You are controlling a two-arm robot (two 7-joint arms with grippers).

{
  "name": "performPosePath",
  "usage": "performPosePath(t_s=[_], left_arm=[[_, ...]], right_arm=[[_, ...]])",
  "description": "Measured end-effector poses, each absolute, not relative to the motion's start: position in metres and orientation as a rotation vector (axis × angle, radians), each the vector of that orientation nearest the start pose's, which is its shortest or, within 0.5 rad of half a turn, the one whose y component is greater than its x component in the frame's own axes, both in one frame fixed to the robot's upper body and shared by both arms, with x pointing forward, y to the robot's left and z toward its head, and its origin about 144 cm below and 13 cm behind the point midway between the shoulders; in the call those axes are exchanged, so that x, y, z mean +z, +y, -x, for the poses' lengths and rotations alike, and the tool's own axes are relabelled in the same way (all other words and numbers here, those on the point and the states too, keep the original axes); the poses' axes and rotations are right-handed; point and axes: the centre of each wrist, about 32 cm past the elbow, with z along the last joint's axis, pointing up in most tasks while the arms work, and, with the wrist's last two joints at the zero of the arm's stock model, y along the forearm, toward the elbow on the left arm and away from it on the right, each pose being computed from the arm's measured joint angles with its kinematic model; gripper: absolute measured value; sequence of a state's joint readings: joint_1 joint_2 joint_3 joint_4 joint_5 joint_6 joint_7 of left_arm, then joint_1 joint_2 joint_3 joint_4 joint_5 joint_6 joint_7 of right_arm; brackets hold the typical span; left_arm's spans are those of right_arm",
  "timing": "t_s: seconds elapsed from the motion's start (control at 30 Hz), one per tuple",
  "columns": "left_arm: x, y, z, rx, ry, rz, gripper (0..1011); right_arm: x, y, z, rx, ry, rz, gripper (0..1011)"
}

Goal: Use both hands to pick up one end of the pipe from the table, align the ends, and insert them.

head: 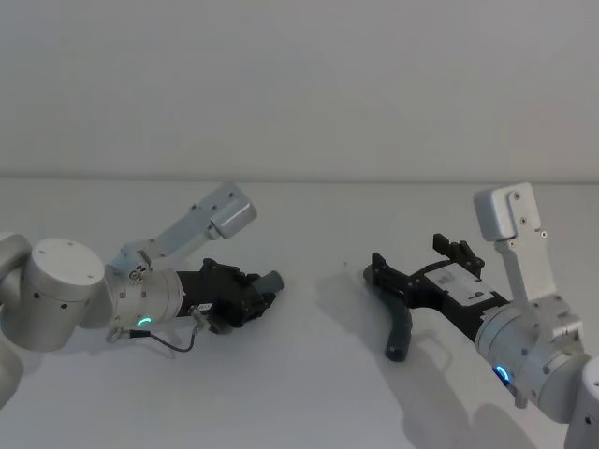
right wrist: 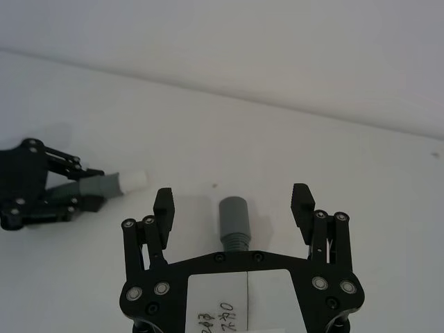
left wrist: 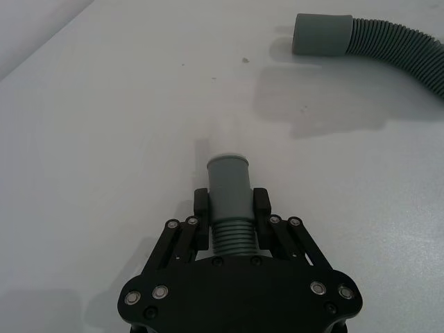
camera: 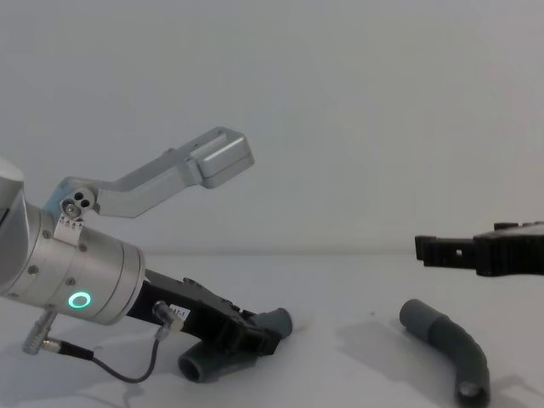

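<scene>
Left gripper (left wrist: pixel 231 202) is clenching the lighter piece (left wrist: pixel 229 237) across its ribs, just behind the smooth collar (left wrist: pixel 229 182), with both black fingers (left wrist: pixel 201 205) pressing the hose from opposite sides. Its wrist view is giving the fine detail: close rings on the hose and a plain matte grey collar. The head view is rendering that collar (head: pixel 270 281) as a dark cylinder poking right and slightly far. The right wrist view is catching it side-on, with a white tip (right wrist: pixel 136 179) aiming toward the other piece. From the chest, a second round grey tube end (camera: pixel 201 367) is showing low beneath this gripper, on the left part of the white table (camera: pixel 340 280). Whether the held collar is clear of the surface I cannot tell. Right gripper (right wrist: pixel 234 200) is hanging released, its fingers (right wrist: pixel 164 201) spread wide to either side of the socket (right wrist: pixel 234 220), leaving a gap on each side. The chest view is placing it above the darker piece (camera: pixel 449 342) and apart from it. That piece is lying on the table at the right, elbow-bent, its smooth cylindrical socket facing left and far while its body is curving back near and right. The left wrist view is adding ribbing along its hose behind the socket. Bare table is separating the two ends.
</scene>
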State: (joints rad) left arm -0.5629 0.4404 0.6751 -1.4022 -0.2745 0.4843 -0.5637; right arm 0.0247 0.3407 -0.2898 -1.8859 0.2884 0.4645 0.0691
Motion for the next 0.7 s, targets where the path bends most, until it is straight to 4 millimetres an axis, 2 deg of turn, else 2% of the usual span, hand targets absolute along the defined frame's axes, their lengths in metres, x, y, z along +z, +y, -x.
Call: performPosePath(t_s=[0.7], left_arm=[[1.2291,0.1972,-0.56,0.591,0.045,-0.57,365]], right_arm=[[1.2152,-0.2164,-0.4375,-1.118,0.151,0.323,1002]])
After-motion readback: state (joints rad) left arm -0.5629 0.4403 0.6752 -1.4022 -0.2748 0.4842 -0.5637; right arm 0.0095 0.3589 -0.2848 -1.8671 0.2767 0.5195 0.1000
